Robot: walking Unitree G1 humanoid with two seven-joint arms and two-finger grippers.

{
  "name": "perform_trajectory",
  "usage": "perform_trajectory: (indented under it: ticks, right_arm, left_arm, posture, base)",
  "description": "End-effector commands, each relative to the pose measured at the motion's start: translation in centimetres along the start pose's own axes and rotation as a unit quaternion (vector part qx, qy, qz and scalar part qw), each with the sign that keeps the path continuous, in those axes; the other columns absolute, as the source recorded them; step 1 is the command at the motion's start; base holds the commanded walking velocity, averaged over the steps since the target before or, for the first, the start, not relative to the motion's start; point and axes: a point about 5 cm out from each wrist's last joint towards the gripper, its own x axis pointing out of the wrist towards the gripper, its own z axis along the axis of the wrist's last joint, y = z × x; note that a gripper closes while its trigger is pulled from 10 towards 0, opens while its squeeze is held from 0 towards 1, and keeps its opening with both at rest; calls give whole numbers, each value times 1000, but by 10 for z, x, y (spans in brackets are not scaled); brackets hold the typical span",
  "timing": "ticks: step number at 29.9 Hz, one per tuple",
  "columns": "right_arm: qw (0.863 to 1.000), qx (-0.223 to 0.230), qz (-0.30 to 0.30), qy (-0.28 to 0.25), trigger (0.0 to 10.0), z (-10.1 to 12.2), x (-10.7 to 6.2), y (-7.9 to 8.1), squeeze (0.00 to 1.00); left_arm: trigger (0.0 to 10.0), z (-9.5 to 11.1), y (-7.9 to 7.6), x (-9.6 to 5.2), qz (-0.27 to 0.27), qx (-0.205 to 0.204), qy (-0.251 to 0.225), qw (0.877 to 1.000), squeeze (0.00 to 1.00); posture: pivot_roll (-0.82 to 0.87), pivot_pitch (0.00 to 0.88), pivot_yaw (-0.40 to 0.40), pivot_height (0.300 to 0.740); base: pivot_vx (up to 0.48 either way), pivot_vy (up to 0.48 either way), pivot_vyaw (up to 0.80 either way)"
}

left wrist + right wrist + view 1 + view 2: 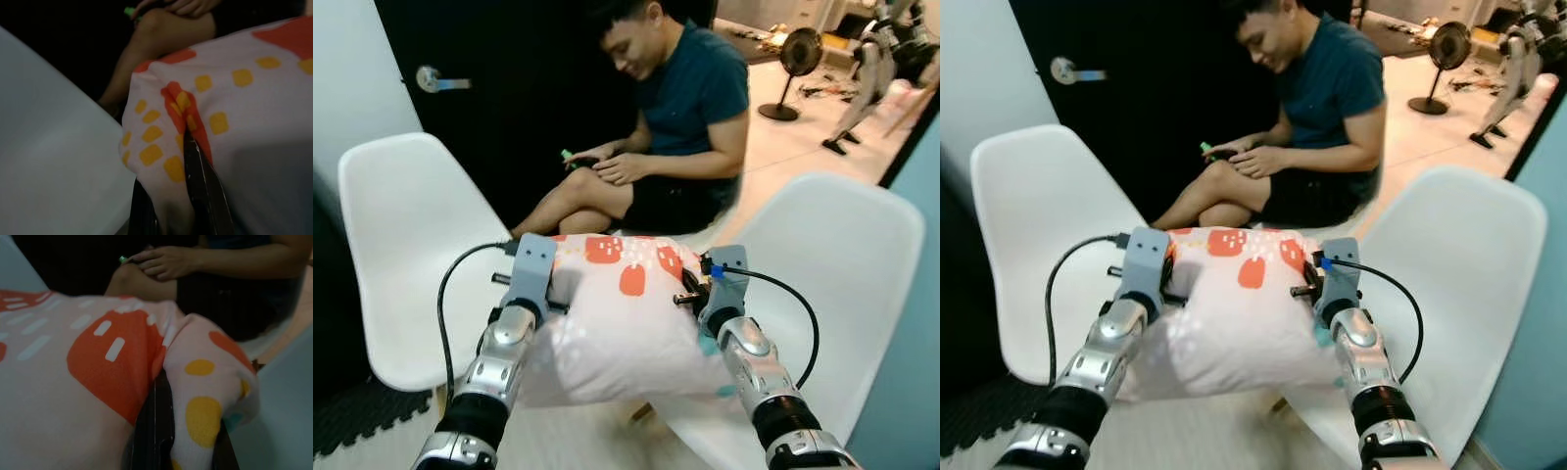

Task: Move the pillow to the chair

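Observation:
I hold the pillow (622, 313) in the air before me, between both arms; it is pale pink-white with orange patches and yellow dots. At its left corner my left gripper (171, 210) is shut on a fold of the fabric, which is pinched between the black fingers (203, 196). My right gripper (188, 440) is shut on the right corner the same way. One white shell chair (406, 225) stands to my left and another white chair (842, 264) to my right. The pillow hangs over the gap between them, partly above the right chair's seat.
A person (675, 108) in a dark shirt sits just behind the pillow, hands on a knee, holding a small green thing (567, 155). Behind is a black door (509, 88) with a handle (435, 80). A fan (798, 54) and another robot (876, 59) stand far right.

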Motion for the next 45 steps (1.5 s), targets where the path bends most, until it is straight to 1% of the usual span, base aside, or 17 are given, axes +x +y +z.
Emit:
perform_trajectory:
  ticks: [1,2,4,16,18,21,23,28,30,31,34,38,41,42,43,44,45]
  right_arm:
    - [1000,-7,10,-18,10000,11,4,1,0]
    - [1000,-10,6,-20,10000,14,5,-3,0]
    - [1000,-11,3,-21,10000,16,5,-6,0]
    - [999,-17,-4,-28,10000,20,5,-11,0]
    - [999,-16,-12,-30,10000,21,4,-15,0]
    - [999,-17,-14,-32,10000,24,5,-17,0]
    - [999,-21,-14,-36,10000,27,7,-18,0]
    - [999,-21,-13,-34,10000,26,7,-17,0]
    - [1000,-17,-8,-24,10000,19,6,-13,0]
    - [1000,-15,-5,-16,10000,13,5,-9,0]
    - [1000,-12,4,5,10000,-1,1,-1,0]
    - [1000,-8,14,26,10000,-14,-3,5,0]
    - [999,-7,16,30,10000,-17,-4,7,0]
    - [999,-1,23,39,10000,-21,-4,10,0]
    - [998,12,33,56,10000,-27,-5,14,0]
    - [998,12,33,56,10000,-27,-5,14,0]
    - [993,14,75,87,10000,-37,-6,27,0]
  left_arm:
    - [10000,13,-2,3,-5,6,-32,999,0]
    - [10000,14,-2,4,-5,6,-33,999,0]
    - [10000,14,-3,4,-6,5,-34,999,0]
    - [10000,23,-13,7,-28,0,-54,998,0]
    - [10000,27,-17,7,-38,-1,-64,997,0]
    - [10000,30,-16,7,-38,-11,-68,997,0]
    - [10000,34,-13,8,-33,-16,-76,996,0]
    - [10000,33,-11,9,-29,-13,-76,997,0]
    - [10000,25,-8,7,-21,-1,-64,998,0]
    - [10000,18,-5,6,-13,2,-48,999,0]
    - [10000,4,2,2,4,1,-16,1000,0]
    - [10000,-6,7,-2,19,-3,-1,1000,0]
    - [10000,-8,7,-3,19,-4,1,1000,0]
    - [10000,-9,7,-4,20,-6,2,1000,0]
    - [10000,-11,7,-5,20,-15,10,1000,0]
    - [10000,-11,7,-5,20,-15,10,1000,0]
    - [10000,-14,9,-8,43,-62,20,997,0]
  posture:
    - [-21,24,10,740]
    - [-23,21,10,740]
    - [-25,21,12,740]
    - [-35,22,16,740]
    - [-35,24,14,740]
    - [-34,25,13,740]
    - [-34,28,10,740]
    - [-32,28,6,740]
    - [-33,28,3,740]
    - [-32,28,0,740]
    - [-32,35,-6,740]
    - [-29,41,-11,740]
    - [-29,41,-11,740]
    - [-31,42,-13,740]
    - [-33,44,-12,740]
    - [-33,44,-12,740]
    - [-36,45,-15,740]
  base:
    - [0,0,-800]
    - [0,0,-800]
    - [0,0,-800]
    - [0,0,-800]
    - [0,0,-800]
    - [0,0,-800]
    - [0,0,-800]
    - [0,0,-800]
    - [0,0,-800]
    - [0,0,-800]
    - [0,0,-800]
    - [0,0,-800]
    - [0,0,-800]
    - [0,0,-800]
    - [0,0,-431]
    - [0,0,-431]
    - [0,0,0]
